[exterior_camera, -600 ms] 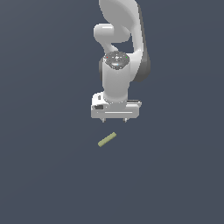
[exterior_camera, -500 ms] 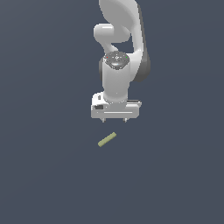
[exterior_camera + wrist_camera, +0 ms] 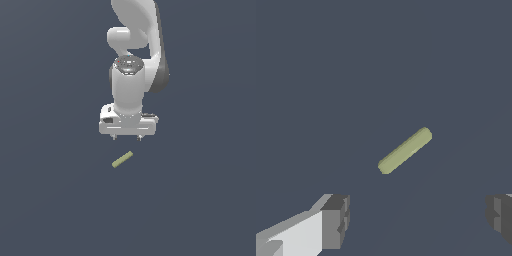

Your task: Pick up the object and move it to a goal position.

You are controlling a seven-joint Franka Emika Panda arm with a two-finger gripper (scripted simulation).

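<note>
the arm has moved only slightly in the last half second: the pincer [image 3: 127, 137] still hangs open above the desk [image 3: 55, 190], and the stick [image 3: 122, 159] seemingly lies untouched just nearer, so grasping hasn't begun.

We lose the arm [image 3: 135, 30] past the exterior view's top edge. In the wrist view, both gripper [image 3: 416, 220] fingers [image 3: 336, 222] are cropped by the frame's edges.
</note>
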